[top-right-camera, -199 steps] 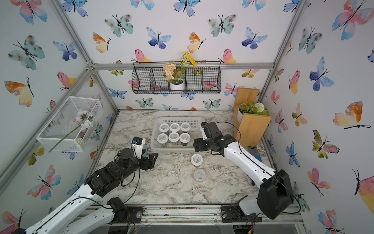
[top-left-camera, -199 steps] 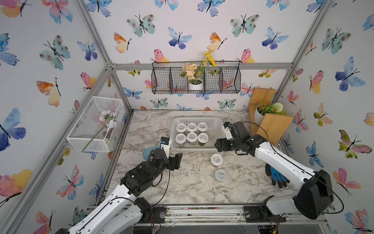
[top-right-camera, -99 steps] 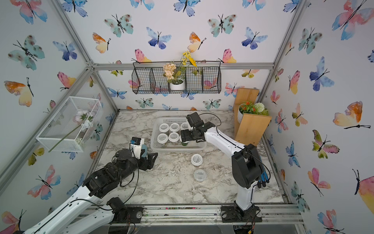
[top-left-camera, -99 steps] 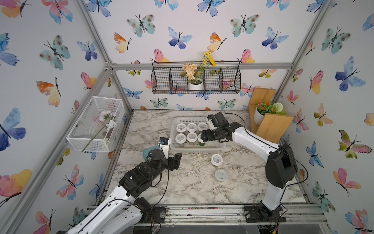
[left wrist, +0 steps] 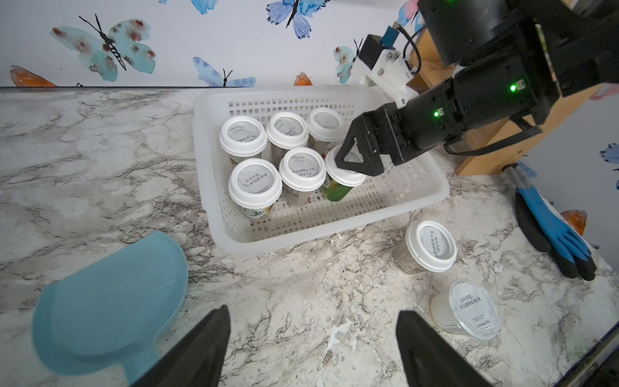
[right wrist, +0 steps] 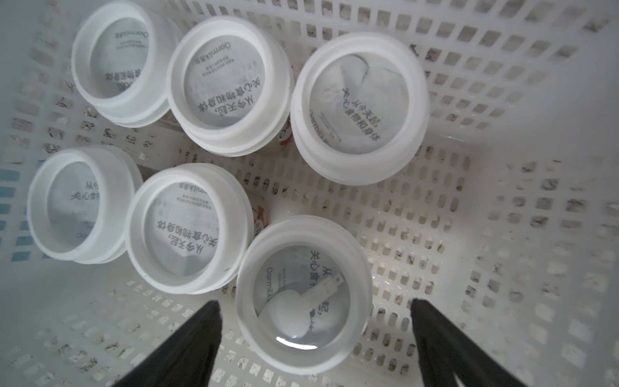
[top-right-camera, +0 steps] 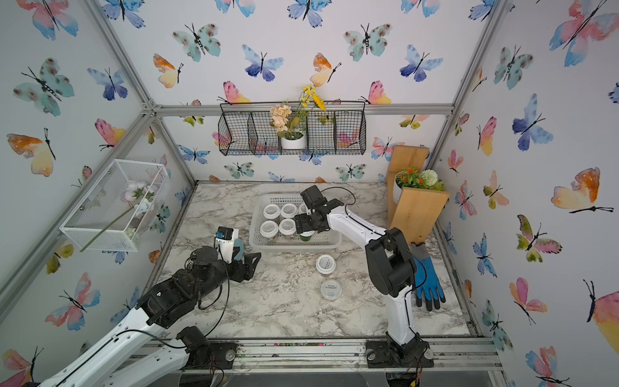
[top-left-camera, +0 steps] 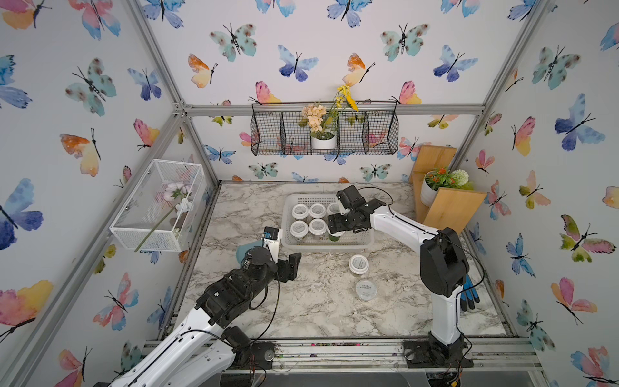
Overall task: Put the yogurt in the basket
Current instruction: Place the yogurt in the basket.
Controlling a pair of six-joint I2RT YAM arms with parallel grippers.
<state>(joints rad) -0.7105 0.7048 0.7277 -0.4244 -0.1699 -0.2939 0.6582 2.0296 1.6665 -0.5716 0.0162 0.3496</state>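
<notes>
Six yogurt cups (left wrist: 255,182) are sitting in the basket (left wrist: 415,197), two rows of three packed toward its left end, and the right end of the basket floor is bare. All six have white-rimmed lids and stand upright. The sixth one, the green-label cup (left wrist: 338,191), is in the row nearer the robot, at the right end of that row.

The right gripper (right wrist: 315,303) hangs right over that cup. Its fingers are spread on either side of the lid, and the right wrist view shows a gap on both sides, so it's not pinching anything.

Two cups are outside on the marble table (left wrist: 83,150). A white-rimmed cup (top-left-camera: 358,264) is just off the basket's robot-side wall, and the flat-lid cup (top-left-camera: 365,289) is a bit further out from the basket.

The left gripper (left wrist: 313,311) hovers over the table off the basket's near left corner, fingers wide apart with nothing between them. A blue scoop (left wrist: 110,301) lies near that same corner. A blue glove (top-right-camera: 425,281) lies well off the basket's right side.
</notes>
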